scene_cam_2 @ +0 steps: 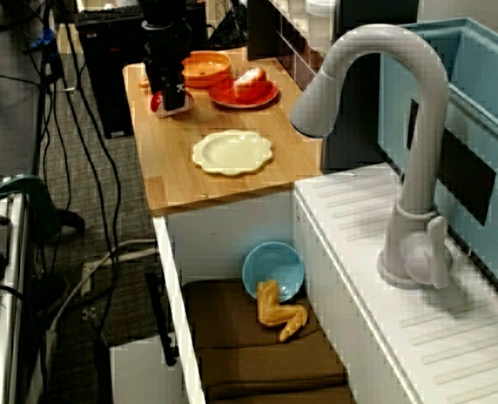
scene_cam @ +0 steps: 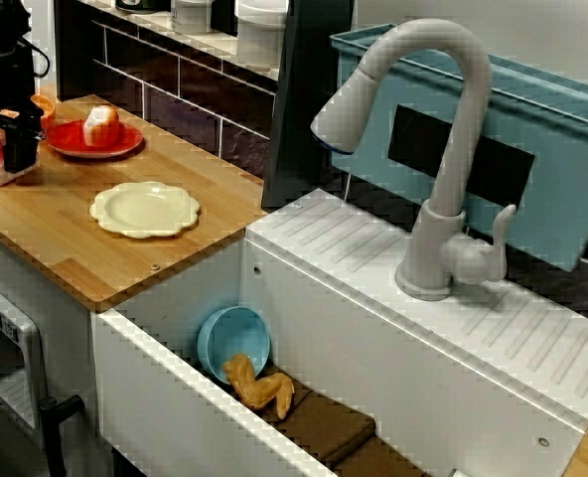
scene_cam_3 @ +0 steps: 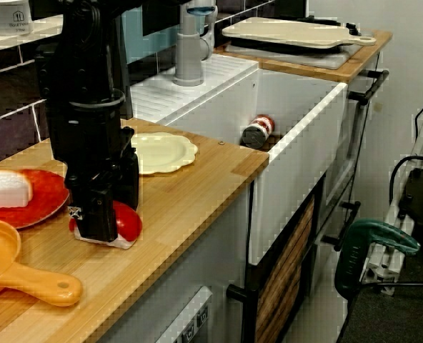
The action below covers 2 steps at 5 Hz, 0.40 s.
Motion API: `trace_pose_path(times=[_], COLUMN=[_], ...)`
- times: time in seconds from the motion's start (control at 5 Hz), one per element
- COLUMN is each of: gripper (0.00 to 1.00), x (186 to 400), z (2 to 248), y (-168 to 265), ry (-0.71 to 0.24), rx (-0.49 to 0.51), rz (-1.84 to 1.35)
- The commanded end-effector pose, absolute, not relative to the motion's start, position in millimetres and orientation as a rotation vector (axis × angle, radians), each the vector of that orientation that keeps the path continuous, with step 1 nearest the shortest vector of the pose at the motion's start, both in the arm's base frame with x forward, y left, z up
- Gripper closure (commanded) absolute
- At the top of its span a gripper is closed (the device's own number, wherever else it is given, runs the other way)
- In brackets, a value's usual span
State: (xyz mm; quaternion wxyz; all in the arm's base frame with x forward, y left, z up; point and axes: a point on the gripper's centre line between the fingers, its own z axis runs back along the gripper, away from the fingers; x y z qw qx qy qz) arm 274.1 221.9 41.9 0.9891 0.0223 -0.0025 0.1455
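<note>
ROBOT ARM AT A KITCHEN COUNTER. In the low view along the counter, we see the black gripper (scene_cam_3: 101, 227) standing on the wooden counter (scene_cam_3: 190, 207) at the left of the frame. Its tip is down against a red rounded object (scene_cam_3: 128, 221), which bulges out on the gripper's right side. A white piece shows on the counter under the tip. None of the 3 views shows the fingers clearly, so we cannot tell whether the claw, which is apart, is clamped on the red object.

Just left of the gripper sits a red plate (scene_cam_3: 47, 196) carrying a white-and-red wedge of food (scene_cam_3: 4, 189). An orange pan (scene_cam_3: 11, 268) lies in the lower left corner, its handle running toward the lower right. Behind the gripper, toward the middle of the frame, a pale yellow scalloped plate (scene_cam_3: 161, 151) lies near it without touching.

In the view from above the faucet, the gripper stands at the far left edge and the white faucet (scene_cam: 453, 149) fills the right half. In the sink (scene_cam: 175, 407), at bottom centre, a light blue bowl (scene_cam: 236, 338) leans on its side against the wall. A yellow-brown toy food piece (scene_cam: 259, 386) touches the bowl, and both rest on a brown cloth (scene_cam: 324, 427). The low view also shows 1 red-labelled can (scene_cam_3: 258, 131) lying inside the sink.
</note>
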Motion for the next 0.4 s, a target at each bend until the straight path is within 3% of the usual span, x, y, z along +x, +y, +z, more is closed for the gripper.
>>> trace_pose_path(times=[0.0, 0.2], gripper=[1.0, 1.0], x=[273.6, 281.1], z=[53.2, 77.6], y=[228.0, 219.5], ry=[-0.038, -0.053], rx=[0.071, 0.015], rz=[0.307, 0.297])
